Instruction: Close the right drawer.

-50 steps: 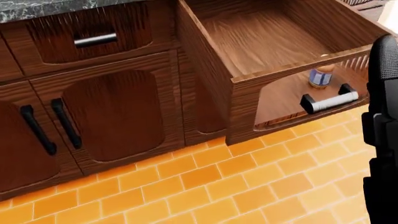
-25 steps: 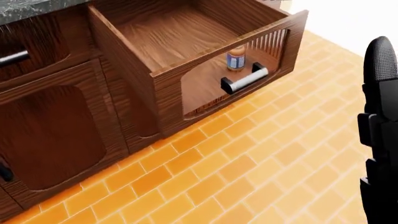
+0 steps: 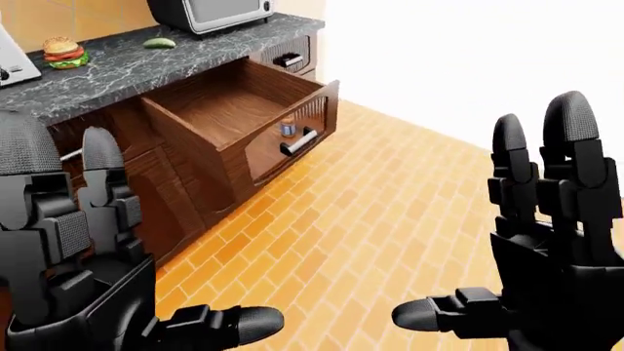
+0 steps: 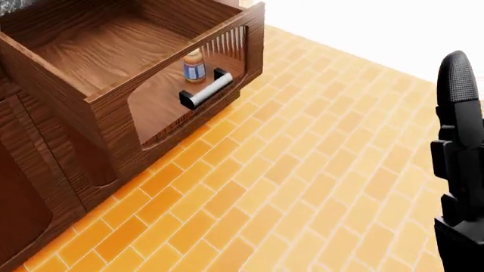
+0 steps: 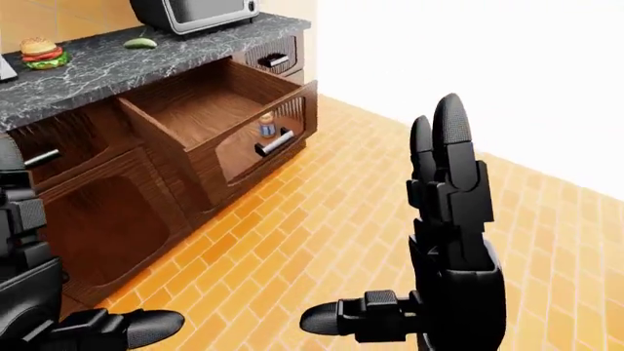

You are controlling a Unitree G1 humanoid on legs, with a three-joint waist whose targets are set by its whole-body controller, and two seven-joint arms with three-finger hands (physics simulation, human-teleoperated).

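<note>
Dark brown wood grain is covering the right drawer [image 3: 229,121], which is standing pulled far out of the cabinet run below the speckled grey stone counter [image 3: 137,66], in the upper left of the left-eye view. Its inside is showing as a bare wooden box, open to the top, and its face is carrying a curved recessed panel with a silvery bar handle [image 4: 206,89] on black end mounts. A small bottle with a blue label [image 4: 194,67] is appearing through the drawer's face just above the handle in the head view; whether it is sitting inside the drawer cannot be told. The drawer is hanging over an orange brick-pattern floor [image 4: 302,170]. On the counter a burger [image 3: 64,51] is lying at the left, a green vegetable [image 3: 159,43] beside it, and a dark microwave [image 3: 210,11] at the top. A second, smaller drawer with a handle [image 3: 287,58] is sitting shut further right along the cabinets. The left hand [image 3: 88,248] is rising at the lower left with its black fingers spread and upright, thumb pointing inward, gripping nothing. The right hand [image 5: 444,241] is likewise standing spread at the lower right, fingers up, thumb sticking out to the left, well apart from the drawer.
</note>
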